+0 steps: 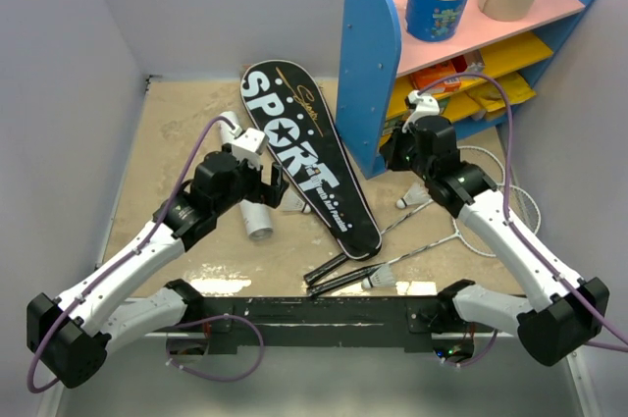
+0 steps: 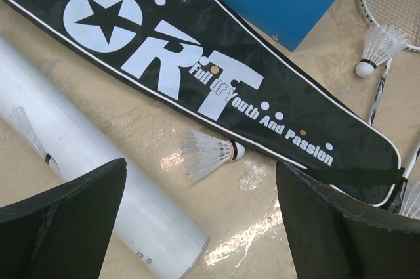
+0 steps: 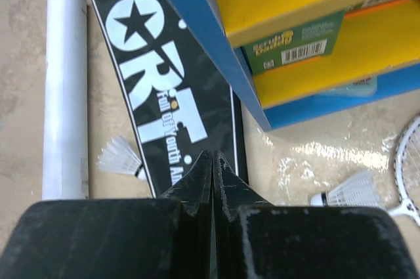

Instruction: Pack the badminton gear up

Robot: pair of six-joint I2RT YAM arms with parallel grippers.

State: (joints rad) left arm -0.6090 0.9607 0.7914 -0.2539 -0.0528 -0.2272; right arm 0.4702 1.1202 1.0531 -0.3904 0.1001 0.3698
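I judge the packing is only beginning. The black bag (image 1: 304, 157) lies flat and closed on the desk (image 1: 177, 132). My right hand (image 3: 212, 157) is shut in the air by the blue shelf, well above the desk. My left hand (image 2: 200, 187), wide open and empty, hovers over 1 shuttlecock (image 2: 207, 154). Next, the bag needs opening.

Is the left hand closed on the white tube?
No, the left hand is wide open, the tube lying loose beneath it.
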